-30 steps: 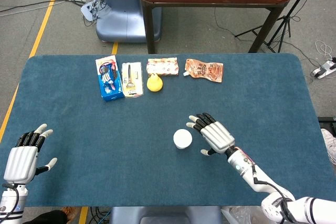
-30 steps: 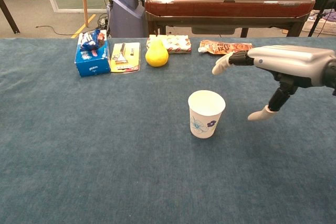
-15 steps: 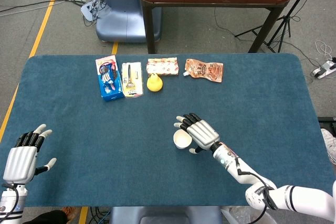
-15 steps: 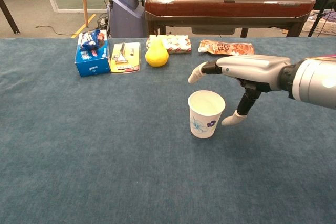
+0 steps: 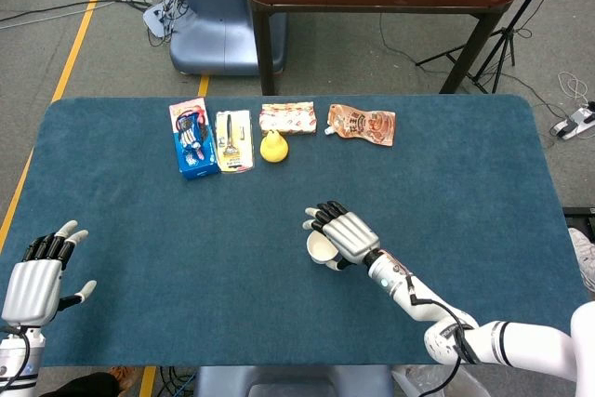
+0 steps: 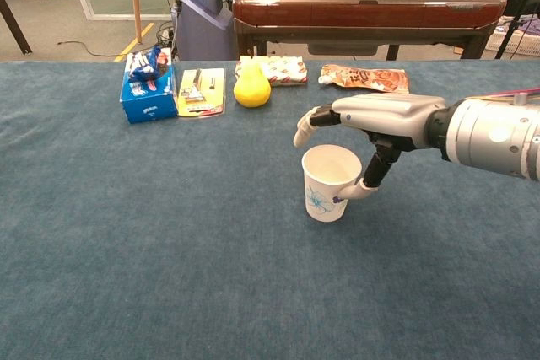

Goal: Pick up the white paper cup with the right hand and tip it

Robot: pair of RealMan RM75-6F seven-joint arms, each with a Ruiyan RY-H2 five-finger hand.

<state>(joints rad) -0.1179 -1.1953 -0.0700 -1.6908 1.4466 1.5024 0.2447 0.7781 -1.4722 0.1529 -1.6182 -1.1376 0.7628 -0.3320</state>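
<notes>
Table: blue cloth-covered table fills both views; its far edge carries a row of small things, its near part carries the cup.
Right arm: white and silver right arm comes in from the right side; it reaches toward the middle of the table.
Right hand: silver right hand with black fingers is at the cup; the fingers are stretched over and behind the rim, not curled; the thumb touches the cup's right side about halfway down; the hand is wide apart and I cannot tell if it grips the cup yet.
Left hand: silver left hand is at the near left edge of the table, fingers spread, holding nothing; well apart from the cup.
Cup: white paper cup with small flower print stands upright on the cloth near the table's middle, mouth up.
Far row, left to right: blue packet with printed card; yellow card with a small tool; yellow pear-shaped thing; flat patterned snack packet; orange pouch with spout; all well apart from the cup.
</notes>
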